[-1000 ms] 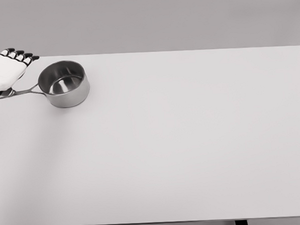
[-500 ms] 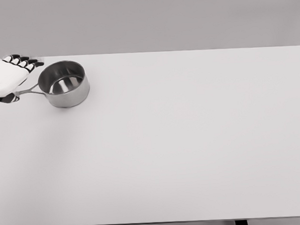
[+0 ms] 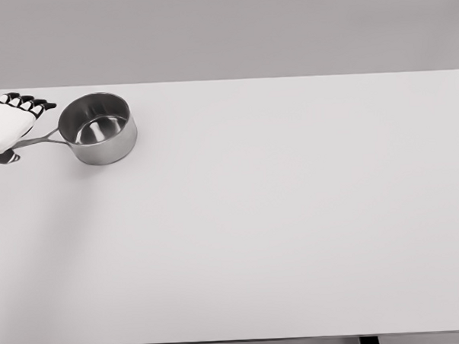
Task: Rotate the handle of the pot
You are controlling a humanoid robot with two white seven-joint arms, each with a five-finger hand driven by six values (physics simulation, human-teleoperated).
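A small steel pot [image 3: 99,127] stands upright near the table's far left corner. Its thin handle [image 3: 44,139] points left and slightly toward me. My left hand [image 3: 16,129] is at the picture's left edge, over the outer end of the handle, which it hides. The black-tipped fingers [image 3: 28,102] stretch out above the handle and the thumb [image 3: 3,157] lies below it, so the hand straddles the handle without closing on it. The right arm is out of view.
The white table [image 3: 277,215] spreads wide to the right and toward me. Its far edge runs just behind the pot, and its left edge lies under my hand.
The hand slid right toward the pot, then drew back a little to the left, and the thumb dropped below the handle. The pot has not moved.
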